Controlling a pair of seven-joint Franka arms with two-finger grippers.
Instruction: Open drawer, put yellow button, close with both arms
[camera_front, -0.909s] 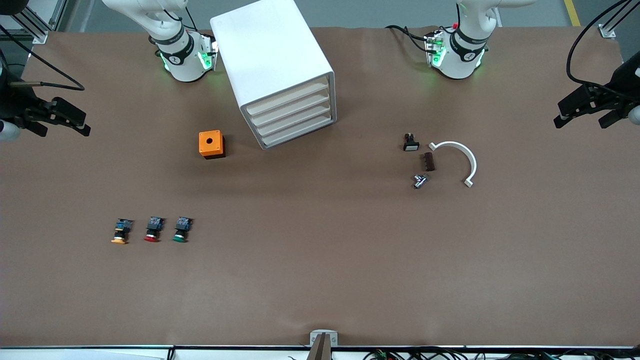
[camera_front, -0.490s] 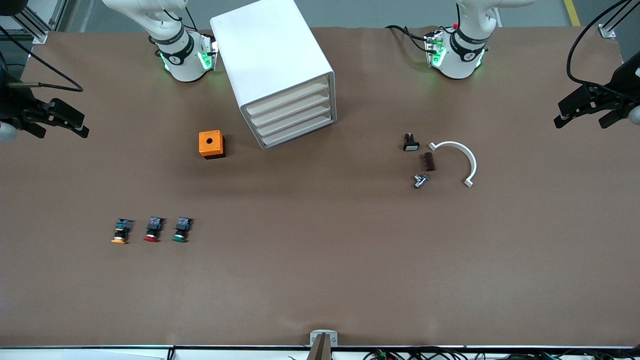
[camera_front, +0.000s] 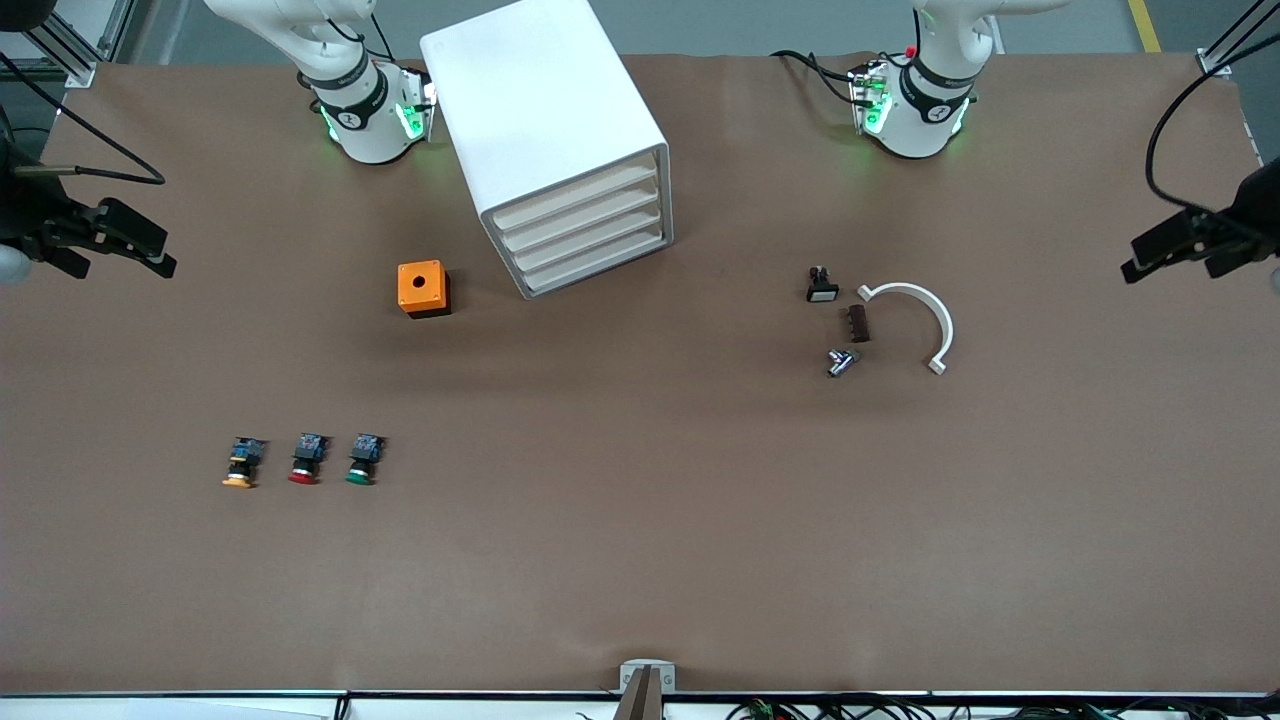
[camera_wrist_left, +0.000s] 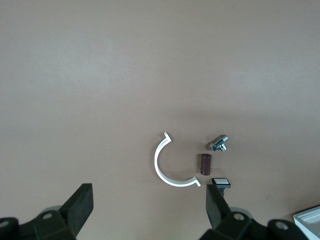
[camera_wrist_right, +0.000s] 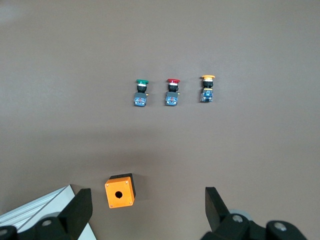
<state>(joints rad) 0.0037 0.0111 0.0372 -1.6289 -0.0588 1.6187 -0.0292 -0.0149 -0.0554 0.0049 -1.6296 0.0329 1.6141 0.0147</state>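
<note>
Both grippers hang in the air at the ends of the desk in the front view, holding nothing. The left gripper (camera_front: 1165, 252) is over the edge at the left arm's end, the right gripper (camera_front: 125, 240) over the edge at the right arm's end, its fingers spread apart. The cabinet (camera_front: 548, 130) stands by the edge where the arm bases are, turned at an angle, with the drawer (camera_front: 575, 196) pushed in at the top of its stack of four. An orange box (camera_front: 422, 288) with a hole sits just beside the cabinet, toward the right arm's end. The yellow button (camera_front: 241, 464) lies nearer the camera, toward the right arm's end, in a row with a red button (camera_front: 305, 460) and a green button (camera_front: 363, 460); nothing lies between it and the drawer but the orange box. Toward the left arm's end lie a white curved clip (camera_front: 918, 318), a brown block (camera_front: 858, 323), a metal bolt (camera_front: 839, 362) and a small black switch (camera_front: 821, 285).

From the left wrist view, the left gripper's fingers (camera_wrist_left: 79, 206) stand wide apart above bare desk, with the clip and block between them, the switch at the right-hand fingertip and the bolt beyond it.

From the right wrist view, the right gripper's fingers (camera_wrist_right: 78, 210) are likewise parted, the orange box between them and the three buttons well apart from both.
</note>
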